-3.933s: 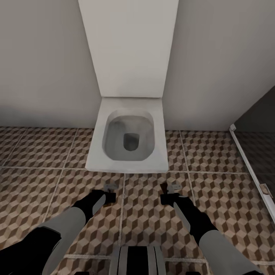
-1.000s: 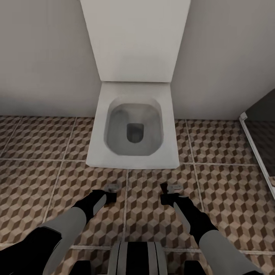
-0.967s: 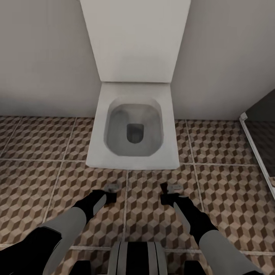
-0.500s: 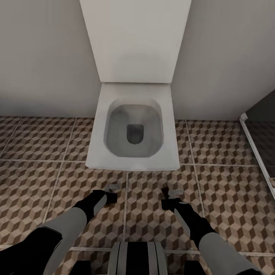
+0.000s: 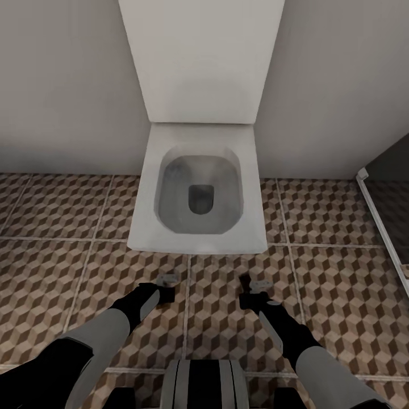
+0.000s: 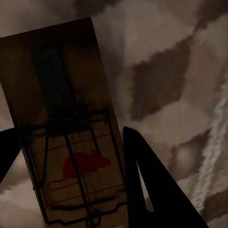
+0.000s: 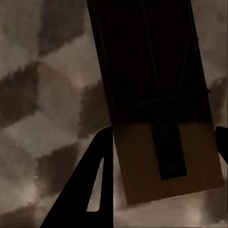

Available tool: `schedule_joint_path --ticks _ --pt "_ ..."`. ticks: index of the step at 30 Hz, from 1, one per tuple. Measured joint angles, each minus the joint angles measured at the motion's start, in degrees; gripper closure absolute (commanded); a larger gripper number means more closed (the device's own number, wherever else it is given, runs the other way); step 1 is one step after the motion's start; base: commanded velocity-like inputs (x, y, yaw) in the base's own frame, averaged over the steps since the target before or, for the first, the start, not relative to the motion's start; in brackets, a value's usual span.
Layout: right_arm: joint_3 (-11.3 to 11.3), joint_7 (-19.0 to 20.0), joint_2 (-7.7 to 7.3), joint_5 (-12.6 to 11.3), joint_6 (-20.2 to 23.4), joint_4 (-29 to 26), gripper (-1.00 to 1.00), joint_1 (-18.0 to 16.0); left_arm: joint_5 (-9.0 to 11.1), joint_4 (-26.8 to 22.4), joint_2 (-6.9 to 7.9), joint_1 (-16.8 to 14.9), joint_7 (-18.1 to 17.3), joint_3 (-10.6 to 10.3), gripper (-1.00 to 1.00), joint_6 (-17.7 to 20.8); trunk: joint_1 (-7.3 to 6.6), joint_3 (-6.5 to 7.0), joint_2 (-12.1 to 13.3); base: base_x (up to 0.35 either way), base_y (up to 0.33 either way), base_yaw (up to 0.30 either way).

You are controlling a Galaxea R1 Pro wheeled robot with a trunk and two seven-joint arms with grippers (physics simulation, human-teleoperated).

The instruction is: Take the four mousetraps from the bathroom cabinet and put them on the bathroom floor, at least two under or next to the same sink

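Trunk [image 5: 203,383] and both grey-and-black arms were seen nearest in the head view, reaching forward and down over the floor [image 5: 51,267]. Each arm ended low above the cube-patterned tiles, just short of the toilet [image 5: 199,190]. The left gripper [image 5: 164,287] was held over one tile and the right gripper [image 5: 253,289] over the neighbouring tile, a pale grout line [image 5: 186,309] running between them. In the left wrist view, a trap [image 6: 71,137] was gripped between the dark fingers [image 6: 147,190], one on each long edge of the brown board; its wire parts and a red mouse print were plainly shown, and blurred tiles lay behind it. In the right wrist view, a second trap [image 7: 156,99] was likewise clamped between that gripper's fingers [image 7: 92,190], its board mostly in shadow, with a dark bar along the lit end. Whether either board touched the tiles could not be told. Farther off, the white square-edged toilet was set against a pale wall [image 5: 57,85], its lid [image 5: 201,57] raised upright against it and its grey bowl exposed. At the right edge, a white frame strip [image 5: 383,227] ran along the tiles beside a dark panel [image 5: 392,162].
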Motion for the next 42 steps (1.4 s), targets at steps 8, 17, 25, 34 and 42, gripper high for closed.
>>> schedule_joint_path --ticks 8,17,25,34,42 --pt "0.04 5.53 -0.39 0.35 -1.39 -0.28 1.0 0.0 0.0 0.41 0.0 0.0 0.0 0.0 1.0 -0.03 0.0 -0.06 0.0 0.0 0.0 0.0" --pt "0.03 5.88 -0.37 0.38 -1.38 -0.29 1.0 0.0 0.0 0.7 -0.01 0.0 0.0 -0.02 1.0 -0.09 0.0 -0.66 0.0 0.0 0.0 0.0" --pt "0.02 5.87 -0.35 0.39 -1.43 -0.29 1.0 0.0 -0.67 0.69 -0.24 -0.04 -0.01 0.05 1.0 -0.08 -0.01 -1.38 0.0 0.0 0.0 0.0" --pt "0.05 5.91 -0.34 0.36 -1.43 -0.37 1.0 0.0 -1.83 0.19 -0.34 -0.06 -0.06 0.19 1.0 0.02 -0.03 -2.2 -0.01 0.0 0.0 0.0" --pt "0.06 5.87 -0.36 0.38 -1.52 -0.38 1.0 0.0 -1.99 -0.58 -0.36 -0.06 0.72 0.3 1.0 0.05 -0.04 -2.9 -0.01 0.0 0.0 0.0"
